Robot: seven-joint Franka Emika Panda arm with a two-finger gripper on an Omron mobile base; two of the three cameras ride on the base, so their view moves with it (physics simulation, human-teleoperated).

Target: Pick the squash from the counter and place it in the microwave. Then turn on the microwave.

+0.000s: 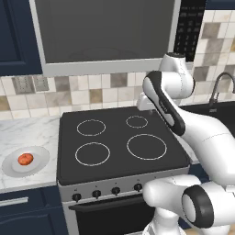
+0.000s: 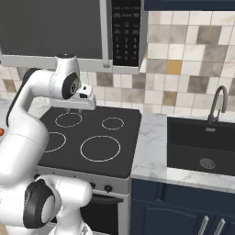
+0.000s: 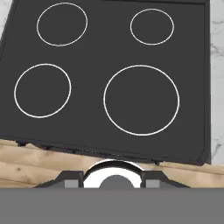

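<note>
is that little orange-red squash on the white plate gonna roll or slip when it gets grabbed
The small roundish orange-red squash looks rounded, so it may roll if nudged off-centre. It sits in the round white plate, whose shallow dish would probably catch it. It looks firm and light for its size, and its smooth skin might slip between narrow fingers.

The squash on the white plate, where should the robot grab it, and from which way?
Probably from straight above, pinching across its middle. The squash is a small roundish lump lying in the shallow white plate on the counter, left of the stovetop. The plate's rim gets in the way of a sideways approach, and nothing stands over the squash.
</note>
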